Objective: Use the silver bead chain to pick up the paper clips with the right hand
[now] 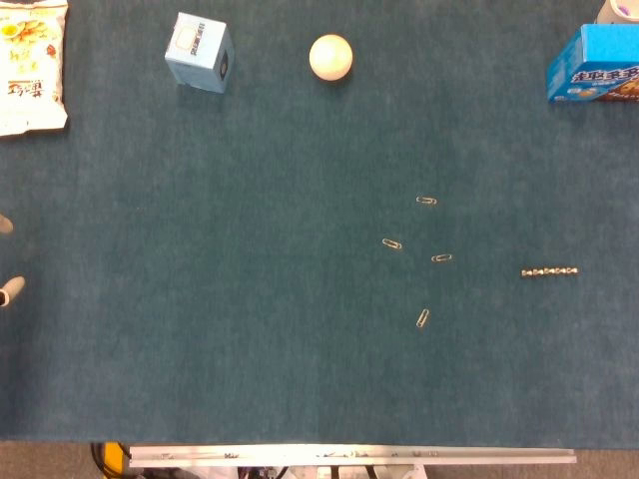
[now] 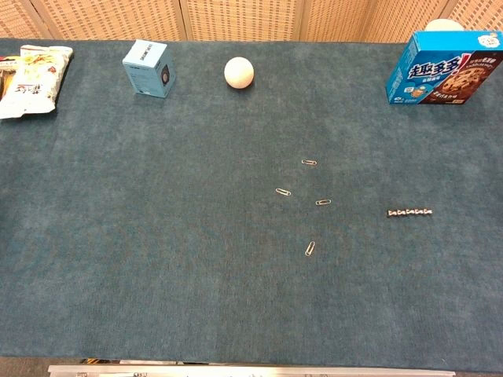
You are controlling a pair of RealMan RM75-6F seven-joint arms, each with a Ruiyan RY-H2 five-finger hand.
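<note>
Lying straight, silver bead chain (image 1: 549, 271) beside paper clips (image 1: 441, 258); left fingers (image 1: 8, 290) grip untellable

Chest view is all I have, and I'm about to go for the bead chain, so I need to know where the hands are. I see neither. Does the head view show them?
Observer: Only the left hand: it just pokes in at the left edge of the head view, far across the table from the silver bead chain.
Operator: Is it holding anything?
Observer: Too little shows to tell. Two fingertips are visible, apart, with bare cloth between them.
Operator: And the right hand?
Observer: Not in the head view either. Its right side shows only the blue cookie box, part of a white tub behind it and the chain lying alone, right of the paper clips.
</note>
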